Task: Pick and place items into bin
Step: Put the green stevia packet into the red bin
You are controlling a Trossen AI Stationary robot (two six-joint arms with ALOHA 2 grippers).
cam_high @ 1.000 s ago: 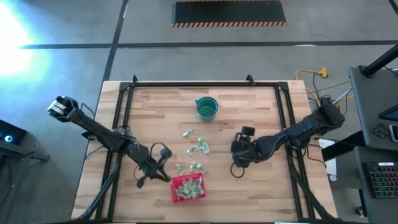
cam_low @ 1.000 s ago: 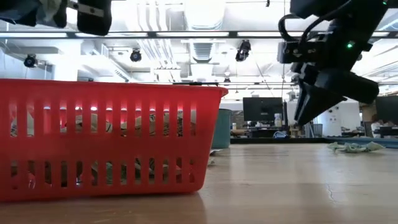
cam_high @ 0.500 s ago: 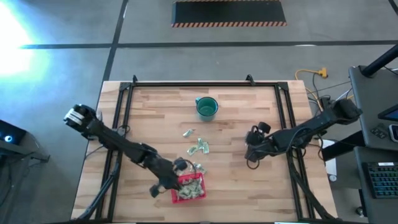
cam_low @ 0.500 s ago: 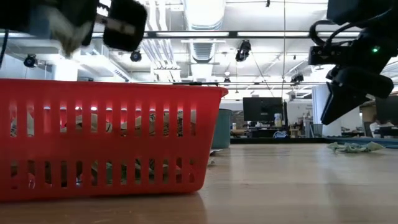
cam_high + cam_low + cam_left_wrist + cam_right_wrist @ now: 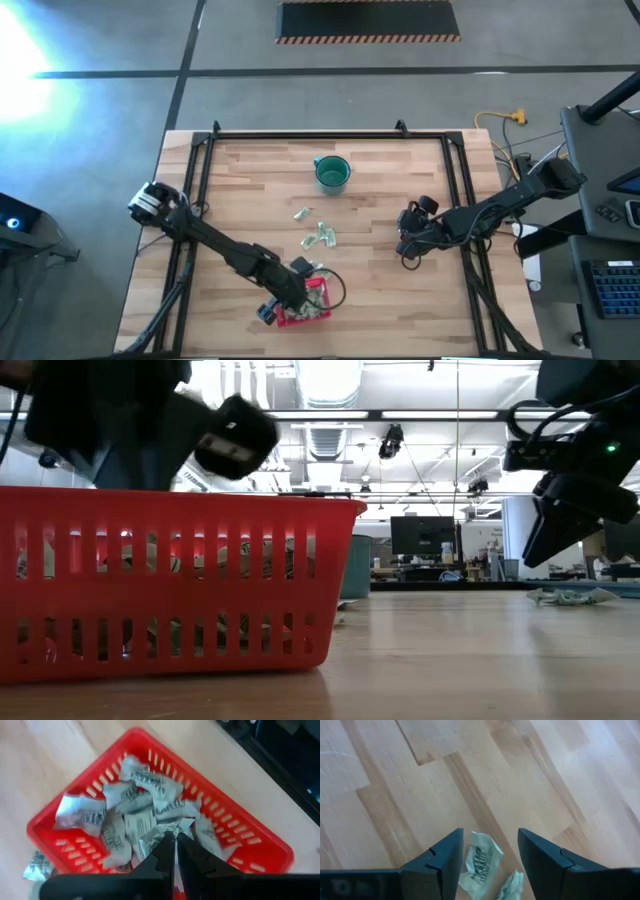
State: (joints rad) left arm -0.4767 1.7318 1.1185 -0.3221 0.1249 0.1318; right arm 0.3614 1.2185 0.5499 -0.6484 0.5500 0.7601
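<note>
The left tool (image 5: 172,845) hangs over the red bin (image 5: 260,847), which stands near the table's (image 5: 400,180) front edge and holds a heap of packets (image 5: 135,815); its fingers are clenched on one crumpled packet (image 5: 165,831) just above the heap. The right tool (image 5: 487,855) hovers low over the right half of the table, released and empty, with two loose packets (image 5: 480,862) on the wood between its spread fingers. A few more packets (image 5: 318,235) lie at mid-table between the bin and the teal cup (image 5: 333,173).
</note>
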